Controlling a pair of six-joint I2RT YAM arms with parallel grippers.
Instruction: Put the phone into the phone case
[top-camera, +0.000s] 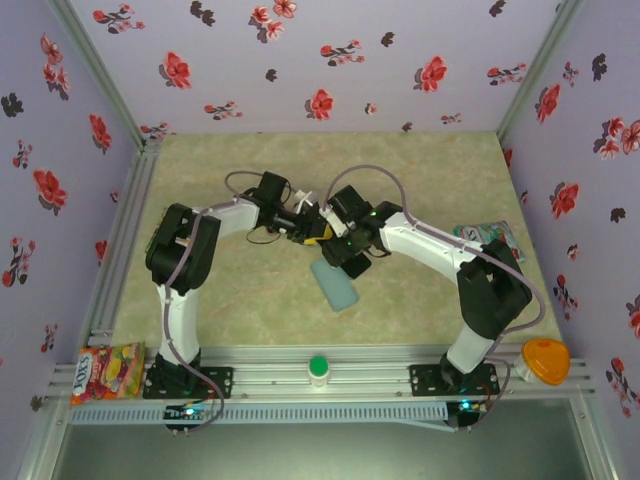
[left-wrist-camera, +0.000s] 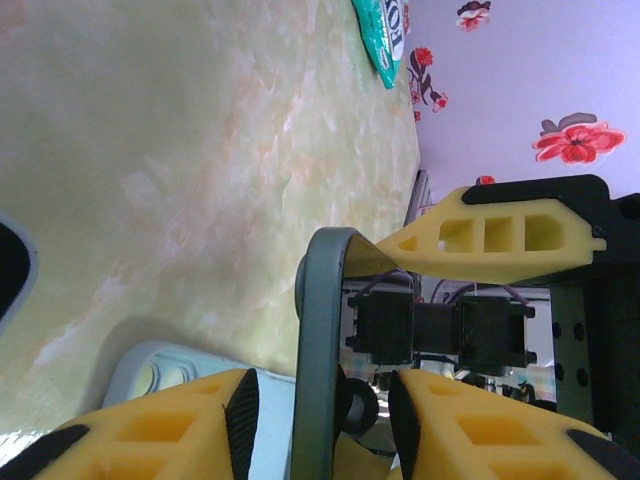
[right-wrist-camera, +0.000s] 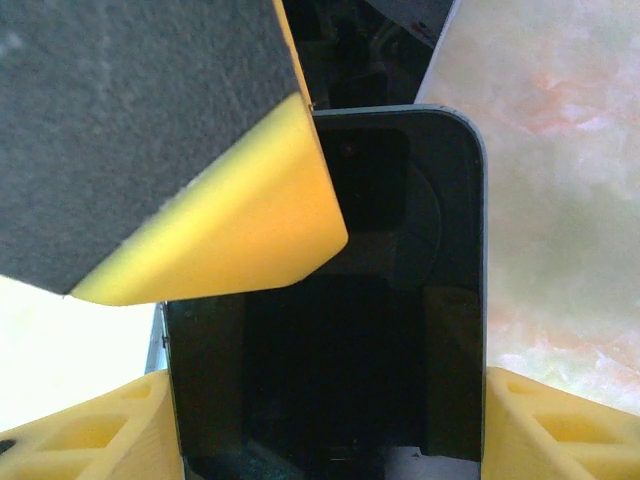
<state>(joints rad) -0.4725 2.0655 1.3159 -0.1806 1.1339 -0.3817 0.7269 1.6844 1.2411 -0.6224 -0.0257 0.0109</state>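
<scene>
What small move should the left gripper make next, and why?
Probably close the left gripper onto the phone: its pads flank the phone's thin edge with gaps on both sides, while the right gripper grips it across its width. A two-handed hold would steady it for the phone case nearby.

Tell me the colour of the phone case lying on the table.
Pale blue. The phone case shows best in the top external view.

Phone (right-wrist-camera: 400, 300): dark glossy screen, grey rim, rounded corners. It is sitting clear of the tabletop (right-wrist-camera: 560, 150), the right claw (right-wrist-camera: 325, 430) gripping it across its width. Phone case (top-camera: 335, 285): pale blue, lying flat on the tabletop just beside the raised phone.
</scene>
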